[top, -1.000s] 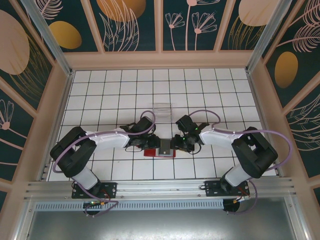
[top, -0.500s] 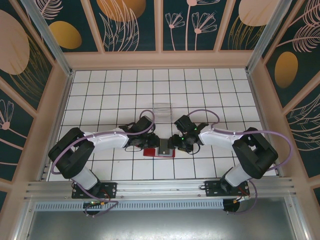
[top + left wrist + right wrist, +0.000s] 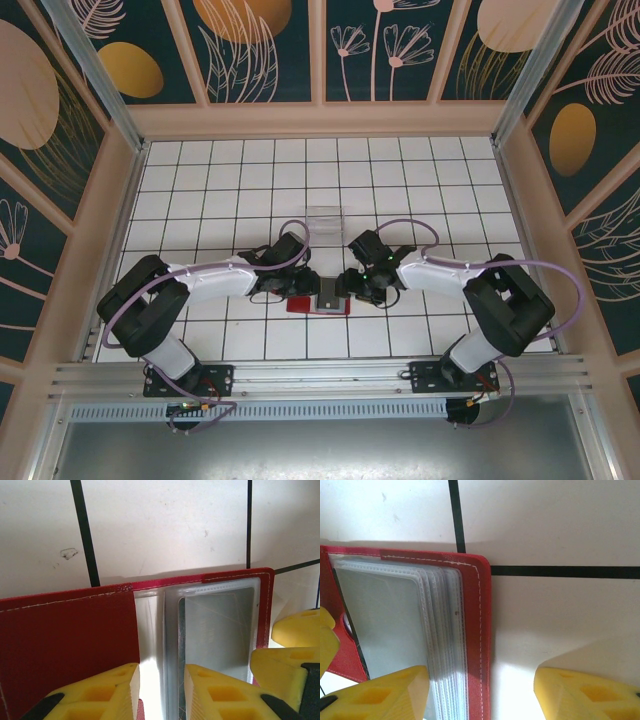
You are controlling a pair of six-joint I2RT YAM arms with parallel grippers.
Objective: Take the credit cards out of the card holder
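left gripper point(image 3: 161, 672) is hovering narrowly parted over the fold, grip unclear | right gripper point(image 3: 481, 676) is gaping empty, straddling the right edge of the open red folding card holder point(image 3: 70, 630), which is lying crosswise between the arms | grey flat credit cards point(image 3: 220, 625) are sitting in sleeves, nearer the right arm

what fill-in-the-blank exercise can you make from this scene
The red folding card holder lies ____, its clear plastic sleeves showing.
The white tiled table has ____ lines between its tiles.
The left fingers and right fingers are ____ in colour.
Missing words: open; black; yellow.
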